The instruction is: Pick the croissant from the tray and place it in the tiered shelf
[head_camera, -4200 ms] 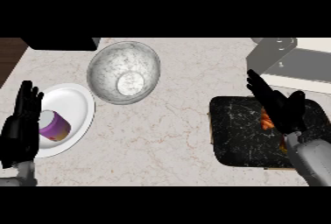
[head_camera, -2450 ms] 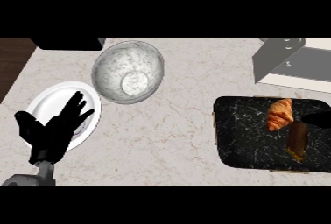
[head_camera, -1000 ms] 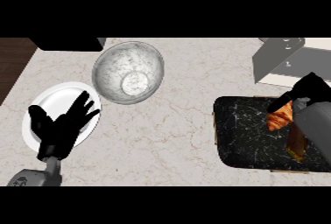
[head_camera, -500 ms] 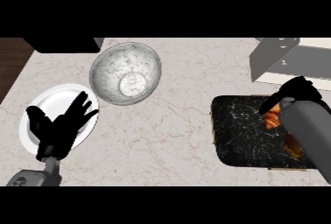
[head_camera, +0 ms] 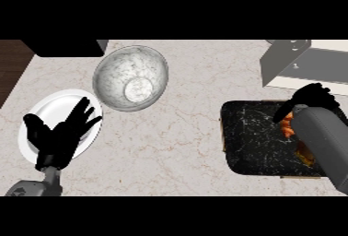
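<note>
Right hand (head_camera: 311,97) curls over your croissant (head_camera: 290,125) in the tray (head_camera: 255,138); grip unconfirmed. Left hand (head_camera: 61,136) rests open above the plate (head_camera: 51,103).

A kitchen: pale marbled stone counter (head_camera: 190,138) bearing a round white plate (head_camera: 51,103), grey speckled bowl (head_camera: 130,78) and black marbled tray (head_camera: 255,138).
</note>
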{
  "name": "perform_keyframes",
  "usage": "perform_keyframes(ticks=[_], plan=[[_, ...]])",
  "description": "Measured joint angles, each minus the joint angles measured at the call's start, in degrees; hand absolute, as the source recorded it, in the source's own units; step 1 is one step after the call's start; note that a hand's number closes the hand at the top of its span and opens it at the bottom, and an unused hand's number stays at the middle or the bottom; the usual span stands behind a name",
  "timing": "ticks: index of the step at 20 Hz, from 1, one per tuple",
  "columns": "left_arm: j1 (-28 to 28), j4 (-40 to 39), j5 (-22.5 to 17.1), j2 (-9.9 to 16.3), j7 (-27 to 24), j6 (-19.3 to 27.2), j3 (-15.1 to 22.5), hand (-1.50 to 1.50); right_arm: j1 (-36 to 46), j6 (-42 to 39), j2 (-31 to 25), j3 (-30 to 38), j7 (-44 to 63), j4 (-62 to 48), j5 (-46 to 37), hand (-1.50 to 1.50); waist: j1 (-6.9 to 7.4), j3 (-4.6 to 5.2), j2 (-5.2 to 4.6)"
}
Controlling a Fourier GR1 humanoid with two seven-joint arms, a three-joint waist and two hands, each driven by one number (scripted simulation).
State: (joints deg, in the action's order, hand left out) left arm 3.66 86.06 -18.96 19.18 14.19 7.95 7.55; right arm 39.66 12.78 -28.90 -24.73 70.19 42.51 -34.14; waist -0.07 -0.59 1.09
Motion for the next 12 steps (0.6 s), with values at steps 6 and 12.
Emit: perform_keyframes(ticks=[6, 12], plan=[[0.05, -0.20, 0.18, -0.05, 0.06, -0.43, -0.34, 0.00, -0.16, 1.08, 0.78, 2.55, -2.07, -2.06, -2.01, -1.50, 0.00, 0.14, 0.18], [0.76, -1.23, 0.58, -0.77, -0.46, -0.70, -0.41, 0.00, 0.38, 0.16, 1.87, 5.65, -4.56, -4.62, -1.32, 1.50, 0.16, 0.35, 0.27]])
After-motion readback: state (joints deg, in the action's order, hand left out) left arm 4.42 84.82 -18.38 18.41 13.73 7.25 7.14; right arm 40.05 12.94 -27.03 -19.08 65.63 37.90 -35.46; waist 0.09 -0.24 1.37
